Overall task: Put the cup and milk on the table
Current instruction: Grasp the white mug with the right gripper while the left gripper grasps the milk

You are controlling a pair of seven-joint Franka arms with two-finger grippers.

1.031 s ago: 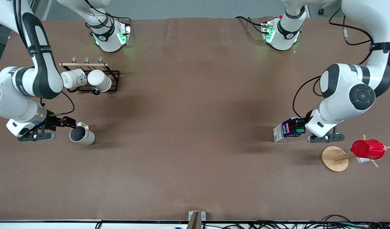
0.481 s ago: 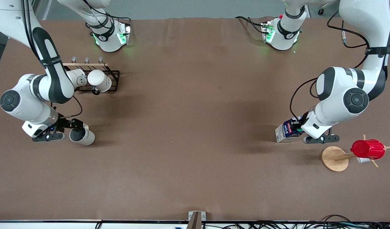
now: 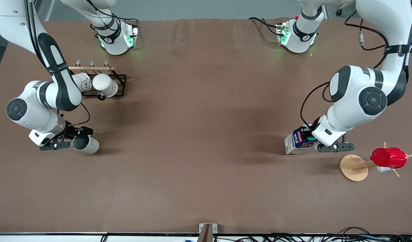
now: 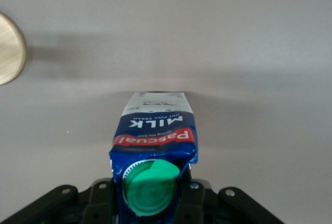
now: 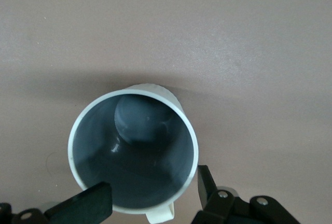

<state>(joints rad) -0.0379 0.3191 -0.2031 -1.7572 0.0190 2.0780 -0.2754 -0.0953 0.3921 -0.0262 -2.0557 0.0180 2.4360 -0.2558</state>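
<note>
The off-white cup (image 3: 90,145) with a grey inside stands upright on the brown table (image 3: 206,134), near the right arm's end. My right gripper (image 3: 83,132) is closing on it, with fingers either side of the rim by the handle. The right wrist view looks straight into the cup (image 5: 135,151) past that gripper (image 5: 154,198). My left gripper (image 3: 310,137) is shut on the green-capped top of the blue and white milk (image 3: 294,143). The carton is upright, with its lower end at the table. The left wrist view shows the milk (image 4: 155,130) in that gripper (image 4: 150,193).
A black wire rack (image 3: 121,80) holds two white mugs (image 3: 105,84), farther from the front camera than the cup. A red ribbed cup (image 3: 388,157) hangs on a wooden mug tree with a round base (image 3: 353,168) beside the milk; the base also shows in the left wrist view (image 4: 10,47).
The right hand has come down over the cup, whose base stayed almost in place. The left arm has carried the milk a little toward the table's middle.
</note>
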